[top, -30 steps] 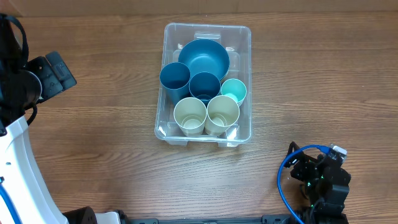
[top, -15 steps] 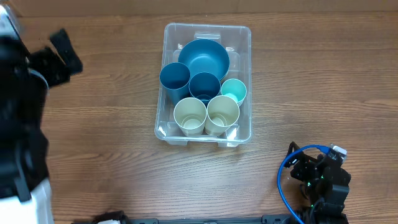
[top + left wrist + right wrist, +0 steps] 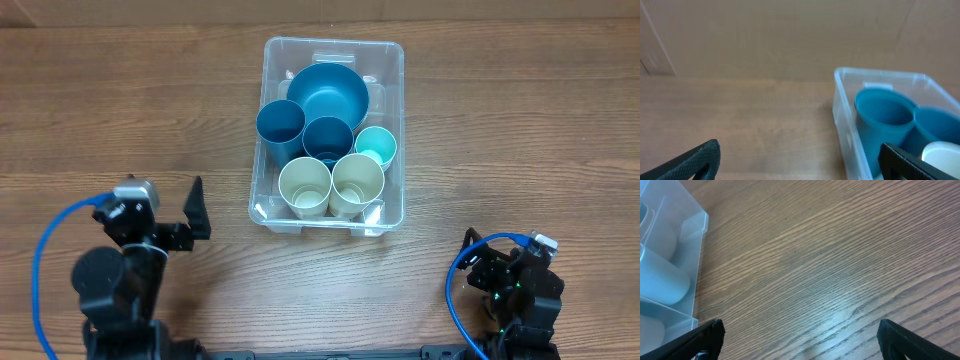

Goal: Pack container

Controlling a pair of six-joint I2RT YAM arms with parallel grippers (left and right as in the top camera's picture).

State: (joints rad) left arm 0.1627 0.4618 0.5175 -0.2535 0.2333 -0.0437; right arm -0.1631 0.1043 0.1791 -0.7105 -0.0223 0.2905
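Clear plastic container (image 3: pixel 388 62), long axis near-to-far, open upward

A wood-grain table (image 3: pixel 520 120) bears a blue bowl (image 3: pixel 327 95). Against the bowl's near edge stand a navy cup (image 3: pixel 281 124) and a second navy cup (image 3: pixel 329 138), with a mint-green cup (image 3: pixel 376 146) to their right. Nearer than these stand a left cream cup (image 3: pixel 305 184) and a right cream cup (image 3: pixel 358 181), side by side.
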